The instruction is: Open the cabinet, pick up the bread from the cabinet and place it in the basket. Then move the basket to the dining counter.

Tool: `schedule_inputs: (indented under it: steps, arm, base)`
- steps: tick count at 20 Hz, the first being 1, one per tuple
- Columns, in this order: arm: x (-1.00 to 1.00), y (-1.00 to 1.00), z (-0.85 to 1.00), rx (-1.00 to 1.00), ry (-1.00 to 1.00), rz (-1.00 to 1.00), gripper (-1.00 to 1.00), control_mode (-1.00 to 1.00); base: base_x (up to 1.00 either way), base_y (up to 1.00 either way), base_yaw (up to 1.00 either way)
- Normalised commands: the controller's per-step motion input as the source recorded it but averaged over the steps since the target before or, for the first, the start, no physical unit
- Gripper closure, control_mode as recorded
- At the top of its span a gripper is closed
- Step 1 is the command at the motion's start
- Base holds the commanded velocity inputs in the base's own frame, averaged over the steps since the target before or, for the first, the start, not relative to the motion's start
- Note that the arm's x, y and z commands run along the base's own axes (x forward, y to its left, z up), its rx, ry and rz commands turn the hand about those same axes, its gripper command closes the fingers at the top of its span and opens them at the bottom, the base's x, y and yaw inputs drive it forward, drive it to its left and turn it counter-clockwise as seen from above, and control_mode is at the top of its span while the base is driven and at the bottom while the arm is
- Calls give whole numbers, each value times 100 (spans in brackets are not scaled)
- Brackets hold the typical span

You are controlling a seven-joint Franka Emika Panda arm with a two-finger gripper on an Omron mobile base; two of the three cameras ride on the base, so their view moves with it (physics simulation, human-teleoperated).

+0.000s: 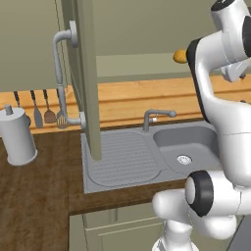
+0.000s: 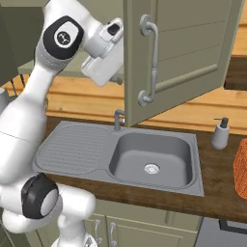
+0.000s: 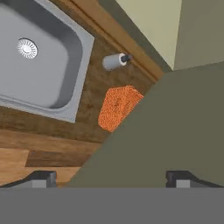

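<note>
- Up at the opened cabinet [image 1: 83, 73], we are holding our gripper [image 3: 111, 177] high beside the swung-out door, its two dark tips standing wide apart with nothing between them.
- We are seeing the bread [image 1: 180, 56] as a small golden-brown lump on the cabinet shelf, peeking out just left of our upper arm in the left base view; part of it is hidden behind the arm.
- We are judging that the bread lies just beside the wrist and at about its height, deeper into the cabinet, so the coming reach is mostly a turn of the hand toward the shelf rather than a long travel.
- We cannot tell the bread's long axis from what shows, so we are leaving the gripper's roll undecided.
- Our hand camera is looking down past the door's grey-green panel at the basket [image 3: 118, 107], which is sitting on the dark wood bench [image 3: 94, 87] to the right of the steel sink [image 2: 152, 159], near the soap dispenser [image 2: 220, 133].
- We are reckoning the basket lies well below and to the right of the bread, so the carry after the grasp will be going down and rightward, clear of the open door.
</note>
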Motion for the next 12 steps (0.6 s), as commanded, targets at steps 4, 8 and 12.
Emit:
schedule_inputs:
  steps: [4, 8, 12]
  arm:
    - [0, -100, -38, -16, 20, -14, -100, -100]
    - [-17, -100, -34, -15, 12, -15, -100, -100]
    - [-32, -100, -31, -13, 9, -12, -100, -100]
  base:
    - [0, 0, 0]
    - [0, 0, 0]
    - [0, 0, 0]
